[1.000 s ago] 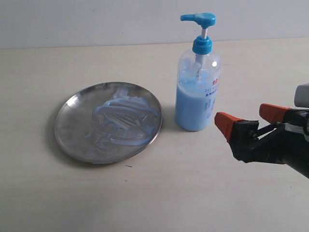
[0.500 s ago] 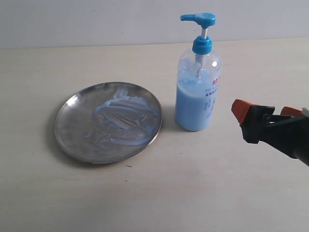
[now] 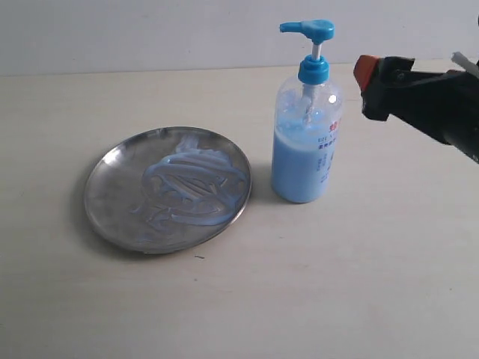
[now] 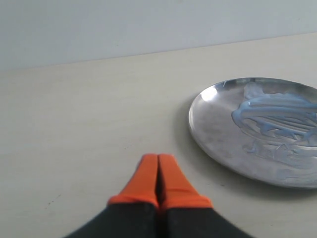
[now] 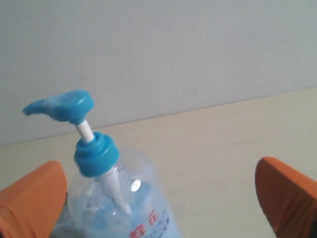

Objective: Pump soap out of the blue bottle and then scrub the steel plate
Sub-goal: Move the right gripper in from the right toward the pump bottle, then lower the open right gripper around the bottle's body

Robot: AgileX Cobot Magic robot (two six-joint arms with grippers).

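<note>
The blue bottle (image 3: pixel 303 153) stands upright right of the steel plate (image 3: pixel 112 194), its pump head (image 3: pixel 308 28) up and its spout pointing left. Streaky pale blue soap (image 3: pixel 191 183) covers the plate's middle. My right gripper (image 3: pixel 400 75) hovers open just right of the bottle at collar height, apart from it. In the right wrist view the bottle (image 5: pixel 114 198) and its pump head (image 5: pixel 62 105) sit close to one orange finger (image 5: pixel 32 198), inside the wide gap of the gripper (image 5: pixel 161 201). My left gripper (image 4: pixel 158 166) is shut on nothing, low over the table beside the plate (image 4: pixel 210 119) and its soap (image 4: pixel 277 116).
A pale beige tabletop (image 3: pixel 337 284) runs back to a light wall (image 3: pixel 150 30). Only the plate and bottle stand on it. The left arm does not show in the exterior view.
My right gripper has risen from low beside the bottle's base to the height of its pump collar, staying open. Bottle and plate have not moved.
</note>
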